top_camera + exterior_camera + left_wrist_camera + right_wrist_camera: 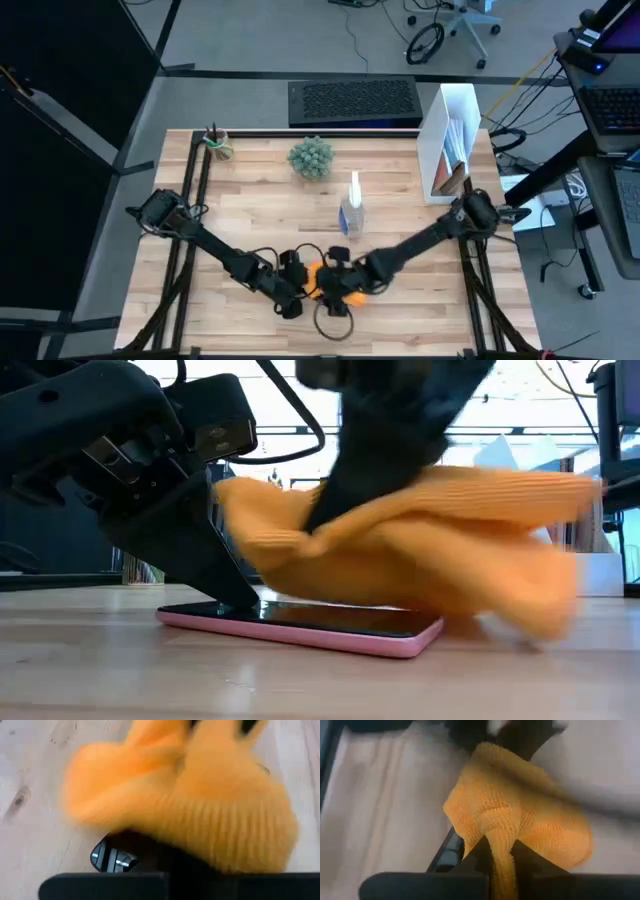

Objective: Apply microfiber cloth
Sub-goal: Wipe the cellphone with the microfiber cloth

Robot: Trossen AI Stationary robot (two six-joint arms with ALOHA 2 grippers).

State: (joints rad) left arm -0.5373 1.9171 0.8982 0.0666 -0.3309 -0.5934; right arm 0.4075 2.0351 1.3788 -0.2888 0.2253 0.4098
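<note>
The microfiber cloth [520, 815] pinched between the right gripper [501, 851] fingers is soft, ribbed orange fabric with a fuzzy, matt nap, bunched into thick folds. Under it, beside the left gripper [215, 575], lies a smartphone [300, 626] with a glossy black glass face that mirrors the light, set in a smooth pink case with a slight sheen. The table [100, 680] beneath is pale planked wood, smooth and satin. Both grippers look like matt black plastic.
</note>
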